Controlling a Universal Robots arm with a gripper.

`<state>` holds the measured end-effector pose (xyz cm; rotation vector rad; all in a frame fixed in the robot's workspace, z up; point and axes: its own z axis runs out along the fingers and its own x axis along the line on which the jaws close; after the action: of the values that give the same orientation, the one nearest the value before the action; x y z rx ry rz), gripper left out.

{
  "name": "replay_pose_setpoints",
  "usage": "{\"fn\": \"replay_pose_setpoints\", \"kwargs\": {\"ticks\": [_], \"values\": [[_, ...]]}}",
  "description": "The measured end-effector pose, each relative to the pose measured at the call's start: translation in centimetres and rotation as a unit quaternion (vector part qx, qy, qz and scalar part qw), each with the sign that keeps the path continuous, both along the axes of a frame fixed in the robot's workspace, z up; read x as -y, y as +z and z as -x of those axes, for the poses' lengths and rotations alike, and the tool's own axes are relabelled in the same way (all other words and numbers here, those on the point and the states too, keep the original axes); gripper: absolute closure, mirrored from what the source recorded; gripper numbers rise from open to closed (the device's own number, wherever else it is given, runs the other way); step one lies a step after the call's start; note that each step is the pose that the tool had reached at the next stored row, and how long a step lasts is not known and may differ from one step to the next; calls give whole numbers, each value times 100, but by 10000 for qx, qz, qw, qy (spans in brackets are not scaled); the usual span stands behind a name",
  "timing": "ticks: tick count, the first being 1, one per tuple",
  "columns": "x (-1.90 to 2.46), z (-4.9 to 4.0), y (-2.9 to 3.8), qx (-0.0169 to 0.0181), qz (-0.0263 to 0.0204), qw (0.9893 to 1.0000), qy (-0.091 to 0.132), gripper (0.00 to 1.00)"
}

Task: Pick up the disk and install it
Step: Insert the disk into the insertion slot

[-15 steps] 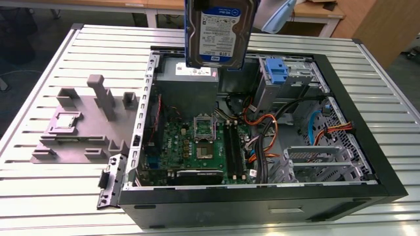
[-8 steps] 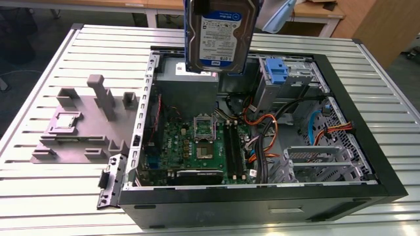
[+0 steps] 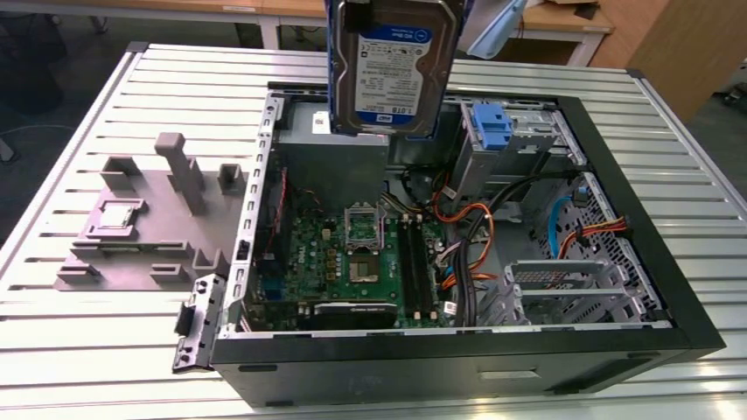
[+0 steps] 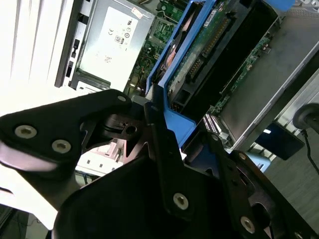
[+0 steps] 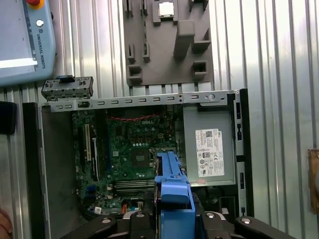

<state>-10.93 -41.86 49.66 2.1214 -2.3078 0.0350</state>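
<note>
Jaws clamped on the disk [image 3: 391, 66] — held upright above the computer case [image 3: 467, 352].

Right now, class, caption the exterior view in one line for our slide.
Held upright, the disk hangs above the open computer case, grey fixture on the exterior view's left.

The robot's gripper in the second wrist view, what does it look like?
The gripper is matte black. It is built from flat, angular link plates with rounded ends, joined by round silver screws.
</note>
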Motion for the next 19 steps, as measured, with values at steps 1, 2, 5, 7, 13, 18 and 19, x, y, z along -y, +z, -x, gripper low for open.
{"fn": "replay_pose_setpoints", "kwargs": {"ticks": [1, 2, 5, 7, 13, 18, 19], "values": [[8, 0, 0, 0, 1, 10000, 0, 63], [18, 0, 0, 0, 0, 10000, 0, 63], [39, 0, 0, 0, 0, 10000, 0, 63], [50, 0, 0, 0, 1, 10000, 0, 63], [120, 0, -6, 0, -35, 10000, 0, 63], [190, 0, -10, 0, -93, 10000, 0, 63], [189, 0, -10, 0, -96, 10000, -1, 63]]}}
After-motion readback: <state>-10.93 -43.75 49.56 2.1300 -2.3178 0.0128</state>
